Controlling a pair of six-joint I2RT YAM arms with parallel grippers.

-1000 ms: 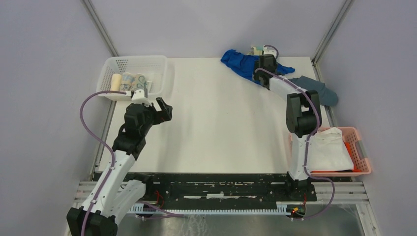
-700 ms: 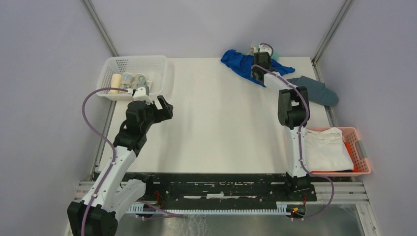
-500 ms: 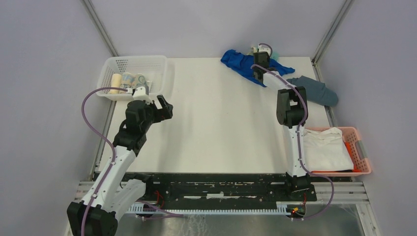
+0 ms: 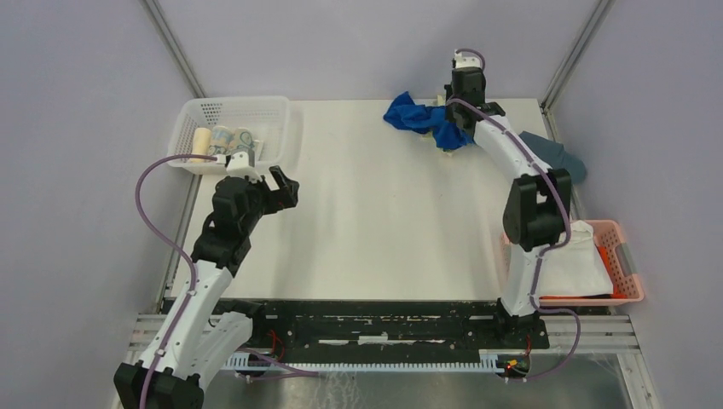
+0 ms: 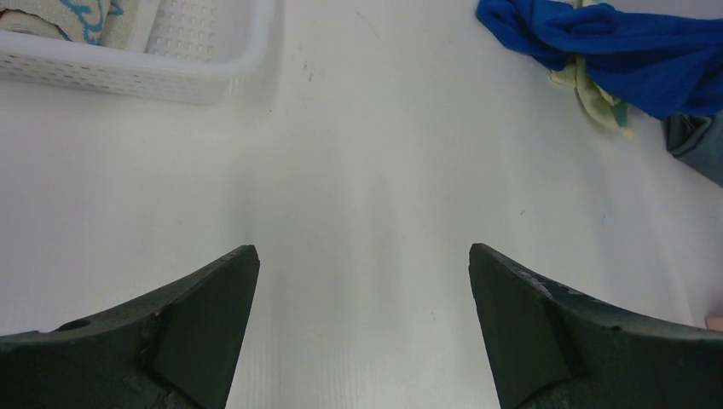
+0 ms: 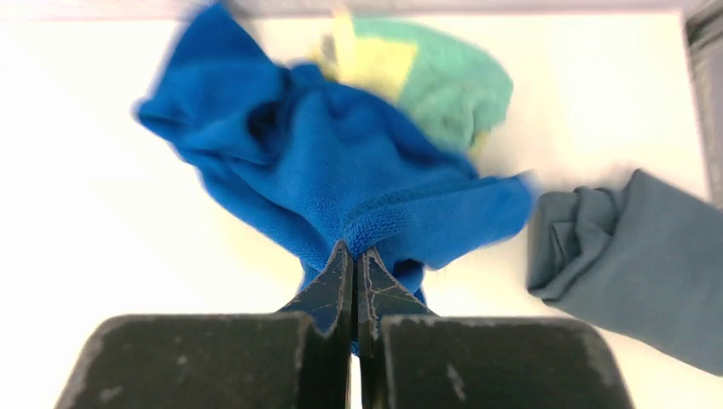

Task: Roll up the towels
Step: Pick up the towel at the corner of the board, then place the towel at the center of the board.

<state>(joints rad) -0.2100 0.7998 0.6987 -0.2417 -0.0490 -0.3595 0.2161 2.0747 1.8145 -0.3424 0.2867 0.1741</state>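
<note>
Towel pickup | right gripper (image 6: pixel 354 256) pinches the blue towel (image 6: pixel 341 179) hem, cloth bunched beyond its tips | yellow-green towel (image 6: pixel 426 77) just behind | left gripper (image 5: pixel 362 251) wide, empty | best to lift slowly so only blue comes free.

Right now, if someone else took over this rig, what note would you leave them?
Left gripper: open, empty, hovering above the table near the white basket.
Right gripper: shut on an edge of the blue towel, which is bunched up at the table's far side.
Yellow and teal towel: crumpled, partly under the blue one.
Done: neither towel is rolled; a few rolled cloths lie in the white basket.
Left: spread the blue towel flat, roll it, then likely do the same with the other.
</note>
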